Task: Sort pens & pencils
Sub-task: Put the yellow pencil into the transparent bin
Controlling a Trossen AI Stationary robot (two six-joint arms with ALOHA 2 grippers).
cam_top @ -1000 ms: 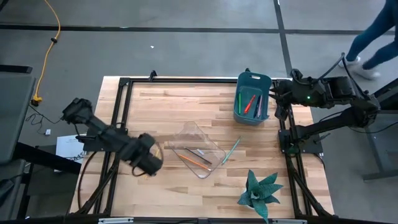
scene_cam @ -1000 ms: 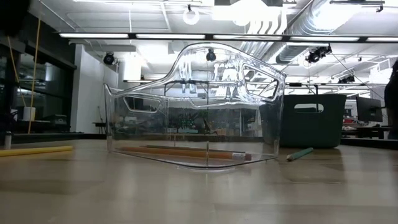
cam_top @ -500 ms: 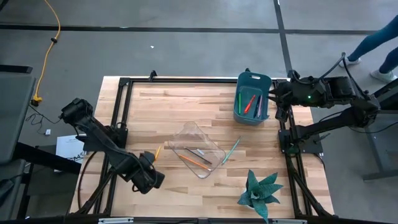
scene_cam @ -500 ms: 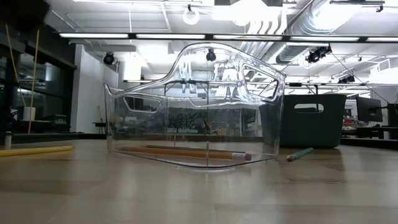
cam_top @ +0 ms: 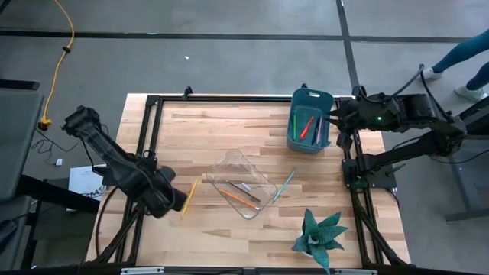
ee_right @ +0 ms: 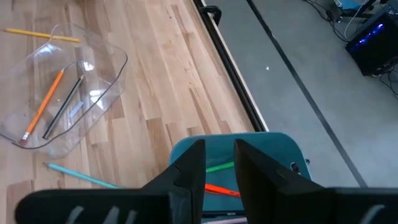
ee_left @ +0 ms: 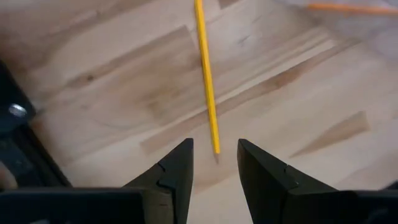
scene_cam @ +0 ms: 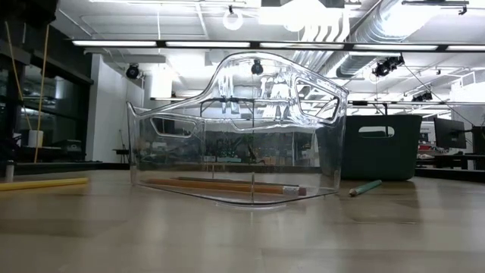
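Jaws of my left gripper (ee_left: 214, 177) stand a little apart and hold nothing; they hover at the left part of the wooden desk (cam_top: 214, 130), just above the near end of a yellow pencil (ee_left: 206, 74) lying loose on the boards. Jaws of my right gripper (ee_right: 219, 163) are also slightly apart and empty, above the teal bin (cam_top: 310, 121) where the red and green pens (cam_top: 307, 127) lie. The clear tray (cam_top: 243, 183) at the middle holds an orange pencil (cam_top: 237, 197) and a dark stick. A teal pencil (cam_top: 283, 186) lies beside it. Grey floor surrounds the desk.
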